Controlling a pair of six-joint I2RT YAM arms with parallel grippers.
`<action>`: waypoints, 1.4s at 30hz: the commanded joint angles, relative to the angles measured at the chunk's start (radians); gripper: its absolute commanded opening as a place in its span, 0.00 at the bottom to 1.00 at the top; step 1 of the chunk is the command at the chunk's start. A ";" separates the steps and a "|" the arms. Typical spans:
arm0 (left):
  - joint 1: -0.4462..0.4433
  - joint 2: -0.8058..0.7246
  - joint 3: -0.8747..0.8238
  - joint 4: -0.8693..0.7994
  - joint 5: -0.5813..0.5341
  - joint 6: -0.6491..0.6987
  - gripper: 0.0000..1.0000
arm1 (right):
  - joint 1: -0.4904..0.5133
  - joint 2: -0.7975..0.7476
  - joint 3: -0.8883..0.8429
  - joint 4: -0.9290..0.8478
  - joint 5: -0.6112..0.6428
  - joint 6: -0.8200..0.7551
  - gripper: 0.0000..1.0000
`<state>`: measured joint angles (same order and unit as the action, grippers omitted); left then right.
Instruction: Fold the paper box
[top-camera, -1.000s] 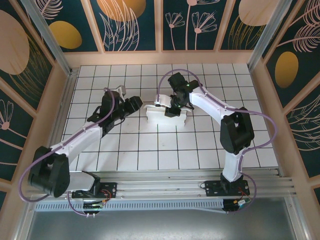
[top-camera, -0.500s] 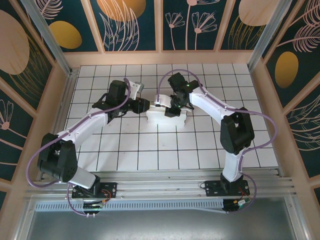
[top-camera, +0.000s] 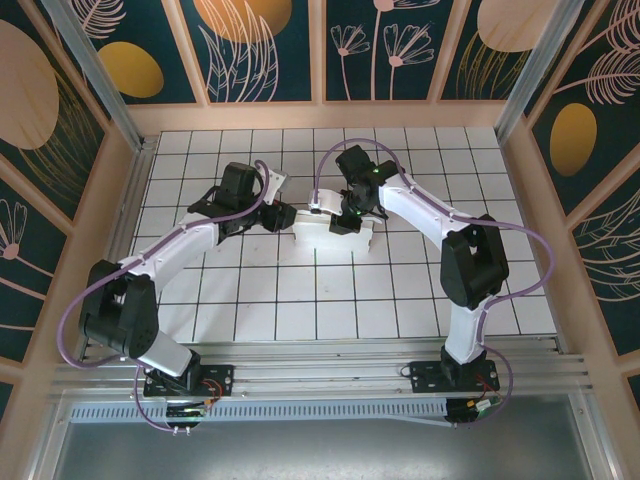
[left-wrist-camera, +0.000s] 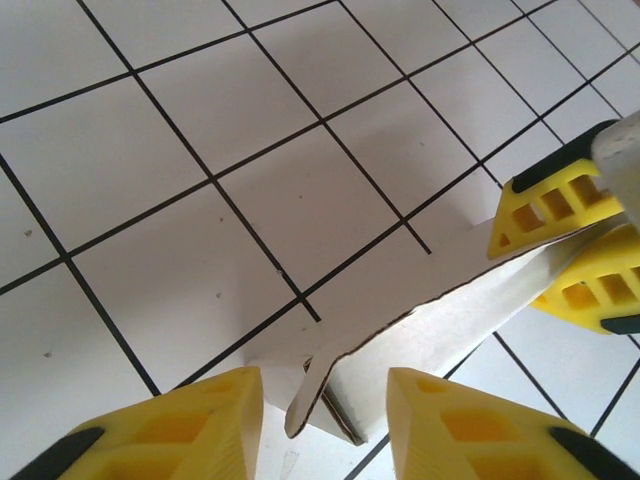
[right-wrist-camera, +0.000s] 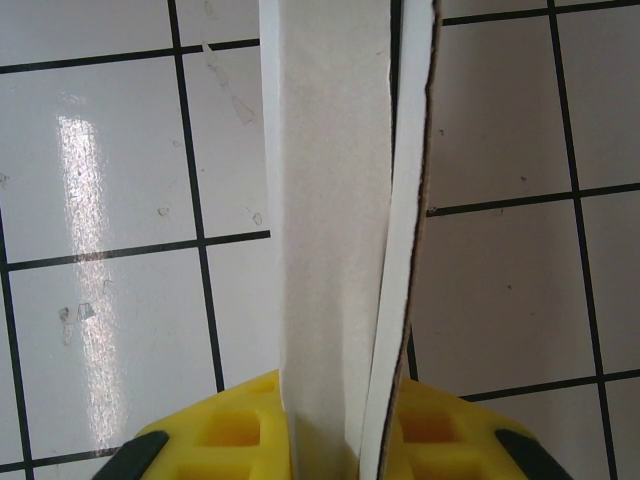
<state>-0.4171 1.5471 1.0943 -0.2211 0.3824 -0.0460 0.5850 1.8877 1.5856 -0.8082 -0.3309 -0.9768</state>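
Worktop (top-camera: 200, 300): white tiles with a black grid, fenced by walls on the left, far and right sides.
Walls (top-camera: 260, 50): dark teal panels with plant drawings, framed in pale wood.
Right arm (top-camera: 420, 215): reaches from the near right, bends over the far middle and comes down on the box from its far side.
Left arm (top-camera: 170, 255): stretches from the near left towards the middle, its wrist just left of the box.
Box (top-camera: 325, 238): white, plain, partly folded. It sits on the worktop about mid-width, a little far of centre, between the two wrists.
Panels (right-wrist-camera: 330, 200): in the right wrist view, two thin white sheets stand on edge close together – one broad, one seen by its brown cut edge.
Flap (left-wrist-camera: 312, 385): in the left wrist view, a curled corner at the left end of the box, raised off the tiles.
Right fingers (top-camera: 343, 222): clenched on the box – both panels are pinched between the yellow pads, at the top far edge.
Left fingers (top-camera: 284, 215): released and spread at the left end of the box. The flap lies between the pads, with a gap showing on each side.
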 joint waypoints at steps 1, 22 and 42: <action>0.003 0.032 0.023 0.005 -0.007 0.023 0.31 | 0.009 0.029 -0.026 -0.017 0.028 0.013 0.18; 0.001 0.013 -0.056 0.081 0.080 0.060 0.08 | 0.031 -0.015 -0.076 0.148 0.140 0.139 0.43; 0.001 0.076 0.002 0.054 0.082 0.062 0.08 | 0.010 -0.052 -0.065 0.205 0.089 0.139 0.53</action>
<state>-0.4152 1.5944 1.0729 -0.1528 0.4377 0.0002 0.6033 1.8717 1.5227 -0.6277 -0.2115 -0.8513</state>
